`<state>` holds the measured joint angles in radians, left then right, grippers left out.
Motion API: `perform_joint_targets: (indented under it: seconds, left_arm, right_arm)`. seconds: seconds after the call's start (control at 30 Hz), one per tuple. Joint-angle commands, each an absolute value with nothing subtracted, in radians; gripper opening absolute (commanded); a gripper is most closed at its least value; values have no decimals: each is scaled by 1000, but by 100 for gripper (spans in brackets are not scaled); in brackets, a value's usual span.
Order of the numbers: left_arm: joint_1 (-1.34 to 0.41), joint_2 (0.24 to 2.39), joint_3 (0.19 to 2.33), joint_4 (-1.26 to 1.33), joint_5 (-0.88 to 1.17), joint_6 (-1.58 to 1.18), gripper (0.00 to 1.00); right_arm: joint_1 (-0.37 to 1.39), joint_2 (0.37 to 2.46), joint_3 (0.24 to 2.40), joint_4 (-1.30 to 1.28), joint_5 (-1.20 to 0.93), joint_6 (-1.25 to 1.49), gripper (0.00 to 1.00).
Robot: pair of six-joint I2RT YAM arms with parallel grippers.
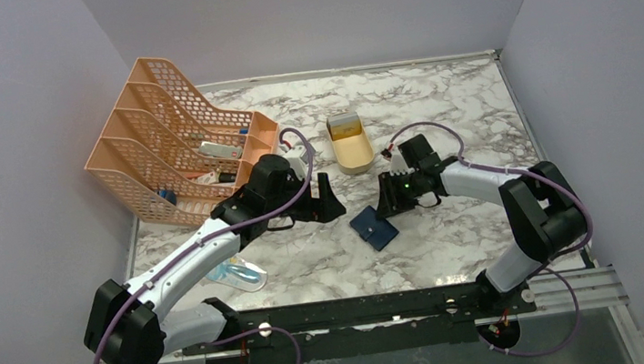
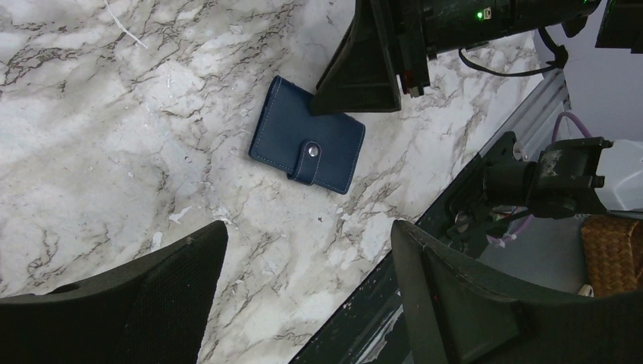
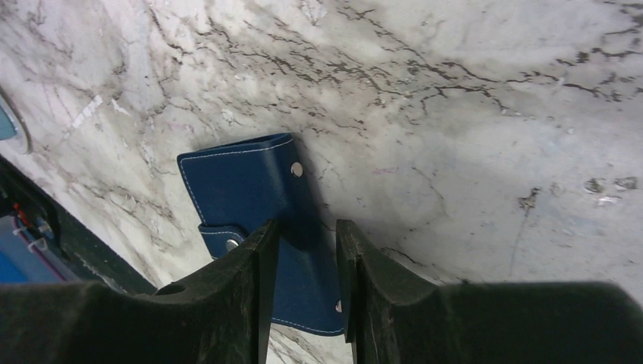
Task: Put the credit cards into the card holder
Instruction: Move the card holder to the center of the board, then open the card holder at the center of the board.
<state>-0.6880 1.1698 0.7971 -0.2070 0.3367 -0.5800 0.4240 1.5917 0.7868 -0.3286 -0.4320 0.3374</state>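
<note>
The card holder (image 1: 374, 227) is a navy wallet lying flat on the marble, its strap snapped shut in the left wrist view (image 2: 307, 145). My right gripper (image 1: 386, 209) stands at its far corner, narrowly open, with the blue cover (image 3: 243, 182) showing in the gap between the fingertips (image 3: 307, 231); nothing is pinched. My left gripper (image 1: 330, 207) hovers to the wallet's left, wide open and empty (image 2: 307, 250). A yellow credit card (image 1: 344, 126) stands at the far end of the tan tray (image 1: 354, 155). A grey card shows behind the yellow one.
An orange mesh file rack (image 1: 177, 144) with small items stands at the back left. A blue-patterned packet (image 1: 237, 274) lies by the left arm near the front edge. The black base rail (image 1: 360, 310) runs along the table's near edge.
</note>
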Motion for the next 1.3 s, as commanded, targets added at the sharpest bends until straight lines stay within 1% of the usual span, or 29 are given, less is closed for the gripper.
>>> perform_joint_targets:
  seconds: [0.0,0.07,0.17,0.2,0.43,0.7,0.77,0.87,1.1,1.27]
  left_arm:
    - [-696,1176,795,-170,299,-603,81]
    - [-698,1179,791,-169,292,-611,81]
    - [-699,1186,788,-170,294,-622,80]
    - [-698,1190,789,-170,298,-625,79]
    - [-701,1223,822,-164,338,-643,74]
    - [-712,1295,828,-104,393,-700,70]
    - [-715,1318,824,-83,405,-727,67]
    - [-727,1372,832,-46,437,-751,64]
    - [-769,1514,897,-38,453,-744,63]
    - [-779,1568,911,-41,430,-733,58]
  right_arm:
    - [429,1627,740,-302,-473,351,32]
    - [430,1626,740,-304,-463,357,23]
    - [429,1602,745,-307,-463,379,5]
    - [429,1590,746,-307,-472,391,1]
    - [430,1470,740,-273,-573,537,1]
    - [430,1317,682,-208,-592,739,1]
    - [432,1300,679,-204,-585,776,1]
    - [441,1296,691,-225,-559,796,1]
    - [465,1291,725,-257,-507,793,1]
    - [474,1258,730,-258,-500,796,1]
